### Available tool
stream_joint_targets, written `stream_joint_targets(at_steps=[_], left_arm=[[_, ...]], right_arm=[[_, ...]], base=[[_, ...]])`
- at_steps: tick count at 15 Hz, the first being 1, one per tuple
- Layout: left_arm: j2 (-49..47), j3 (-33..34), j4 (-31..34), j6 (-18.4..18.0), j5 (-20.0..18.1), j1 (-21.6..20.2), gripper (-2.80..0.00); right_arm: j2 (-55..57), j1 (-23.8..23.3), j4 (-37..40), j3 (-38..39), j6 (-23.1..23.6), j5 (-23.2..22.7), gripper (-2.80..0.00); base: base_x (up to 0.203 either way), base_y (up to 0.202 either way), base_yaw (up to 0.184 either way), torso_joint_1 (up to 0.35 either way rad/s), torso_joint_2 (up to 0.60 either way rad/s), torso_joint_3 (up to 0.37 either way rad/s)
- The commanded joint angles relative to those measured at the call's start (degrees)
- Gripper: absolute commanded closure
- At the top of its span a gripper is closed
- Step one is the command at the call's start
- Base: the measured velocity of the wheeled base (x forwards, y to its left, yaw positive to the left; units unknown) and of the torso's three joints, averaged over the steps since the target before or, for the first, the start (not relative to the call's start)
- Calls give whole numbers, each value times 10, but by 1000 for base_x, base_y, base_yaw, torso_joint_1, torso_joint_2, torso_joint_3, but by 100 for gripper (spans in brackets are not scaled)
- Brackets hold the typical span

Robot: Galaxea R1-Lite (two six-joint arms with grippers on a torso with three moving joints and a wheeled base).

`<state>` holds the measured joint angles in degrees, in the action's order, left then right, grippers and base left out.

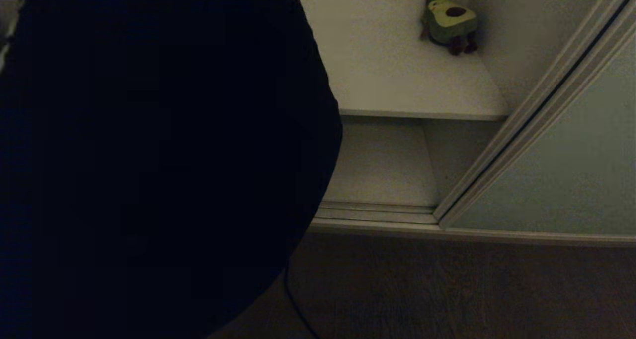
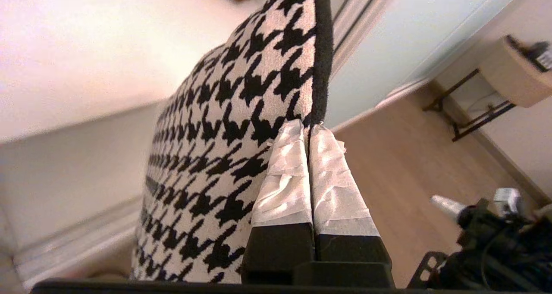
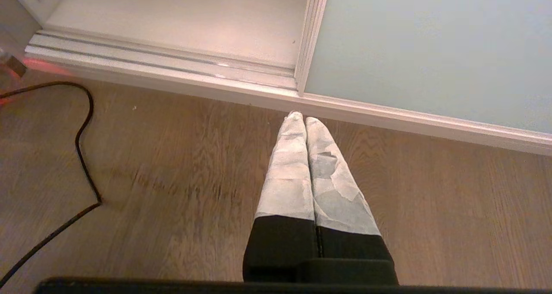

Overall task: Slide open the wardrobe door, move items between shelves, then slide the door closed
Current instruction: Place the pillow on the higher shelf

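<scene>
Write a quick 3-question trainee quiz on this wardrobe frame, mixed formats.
1. True or false: the left gripper is shut on the dark edge of the houndstooth cushion.
2. The avocado plush toy sits on: A) the floor, B) the upper shelf, C) the floor track.
3. Fill in: the right gripper hangs shut over the wooden ____.

Key: 1 true; 2 B; 3 floor.
</scene>
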<state>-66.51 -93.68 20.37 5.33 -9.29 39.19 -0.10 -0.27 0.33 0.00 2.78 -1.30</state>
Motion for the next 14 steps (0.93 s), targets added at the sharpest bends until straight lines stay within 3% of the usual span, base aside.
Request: stream_joint_targets(at_steps=[1, 10, 14], left_arm=[[-2, -4, -3, -1, -1, 0, 0], [-11, -5, 8, 0, 6, -1, 0], [-14, 91, 12, 1, 85, -1, 0]], right_arm=[[0, 0, 0, 2, 0, 0, 0], [1, 0, 0, 2, 0, 0, 0], [1, 0, 0, 2, 0, 0, 0]], base=[[0, 0, 0, 0, 0, 0], [0, 0, 0, 2, 2, 26], [0, 0, 0, 0, 0, 0]])
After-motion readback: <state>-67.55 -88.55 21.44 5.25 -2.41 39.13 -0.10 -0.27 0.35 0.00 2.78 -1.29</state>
